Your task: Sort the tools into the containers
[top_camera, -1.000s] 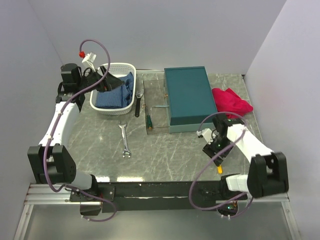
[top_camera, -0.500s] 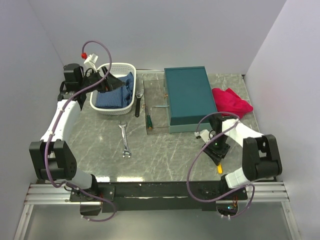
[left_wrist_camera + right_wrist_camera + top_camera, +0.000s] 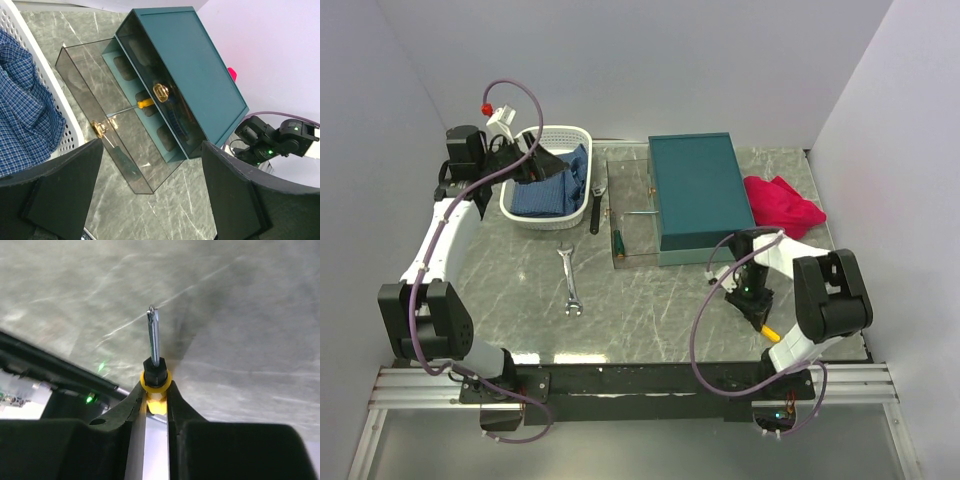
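Observation:
My right gripper [image 3: 756,308] [image 3: 156,390] is shut on a yellow-handled screwdriver [image 3: 155,372], low over the table at the front right; its pads pinch the yellow collar and the steel shaft points away. The handle end [image 3: 772,333] sticks out behind. The teal box [image 3: 698,190] [image 3: 200,75] stands at the back, with a clear tray [image 3: 630,215] beside it holding a green-handled screwdriver [image 3: 617,240] [image 3: 122,162]. A silver spanner [image 3: 570,282] and a dark wrench [image 3: 595,205] lie on the table. My left gripper [image 3: 528,168] [image 3: 150,195] hangs open and empty over the basket.
A white basket [image 3: 548,133] with a blue checked cloth [image 3: 555,190] sits at the back left. A red cloth [image 3: 782,203] lies right of the box. Another yellow handle [image 3: 145,103] shows inside the box. The black rail [image 3: 640,375] runs along the near edge.
The right gripper has come down over the yellow screwdriver near the front edge and shut on it. The left arm has barely moved.

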`<action>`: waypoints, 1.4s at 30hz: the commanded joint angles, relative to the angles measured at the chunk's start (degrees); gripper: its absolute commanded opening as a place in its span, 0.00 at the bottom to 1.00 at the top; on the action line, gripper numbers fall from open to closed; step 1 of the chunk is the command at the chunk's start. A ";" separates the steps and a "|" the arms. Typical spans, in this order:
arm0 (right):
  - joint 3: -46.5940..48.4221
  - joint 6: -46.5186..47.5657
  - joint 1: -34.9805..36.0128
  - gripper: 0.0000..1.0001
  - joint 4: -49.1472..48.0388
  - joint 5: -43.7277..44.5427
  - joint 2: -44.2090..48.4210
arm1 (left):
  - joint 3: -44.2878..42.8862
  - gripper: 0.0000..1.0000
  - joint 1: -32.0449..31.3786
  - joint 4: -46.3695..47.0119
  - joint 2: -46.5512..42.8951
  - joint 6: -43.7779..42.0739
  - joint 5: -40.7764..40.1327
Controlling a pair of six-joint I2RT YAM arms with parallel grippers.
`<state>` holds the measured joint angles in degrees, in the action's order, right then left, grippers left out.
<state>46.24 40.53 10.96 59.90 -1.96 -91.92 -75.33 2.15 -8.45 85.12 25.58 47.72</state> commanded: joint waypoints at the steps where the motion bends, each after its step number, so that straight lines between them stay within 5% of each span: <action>1: 3.86 2.44 4.05 0.06 8.38 -1.82 5.94 | -0.17 0.85 -0.22 2.81 -1.89 0.95 0.70; 5: 9.45 5.69 12.84 0.00 14.53 -2.87 16.74 | 0.45 0.85 -0.22 5.54 -2.68 3.59 0.44; 9: 24.48 3.69 20.58 0.00 15.86 -9.02 16.52 | 0.71 0.84 -0.22 3.80 -4.78 2.98 -2.10; 17: 62.41 -11.60 29.47 0.00 15.25 -18.60 -8.25 | 5.80 0.85 1.36 1.15 -11.55 0.78 -5.62; 23: 79.23 -32.42 30.17 0.00 3.83 -8.81 -20.65 | 9.32 0.85 4.78 0.28 -16.47 1.31 -5.36; 27: 83.48 -42.62 30.00 0.00 0.05 -1.32 -25.06 | 10.03 0.86 6.37 -1.57 -19.28 0.26 -5.45; 40: 82.16 -45.98 27.89 0.00 0.48 1.87 -35.95 | 11.52 0.86 8.39 -2.71 -20.52 0.87 -4.83; 42: 82.70 -45.63 27.36 0.08 0.74 1.87 -37.18 | 11.52 0.86 8.39 -2.80 -20.17 1.05 -5.01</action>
<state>127.57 -3.97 40.29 60.88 -1.74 -127.00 -63.99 10.22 -11.90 65.19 27.05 42.37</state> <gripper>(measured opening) 0.245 0.857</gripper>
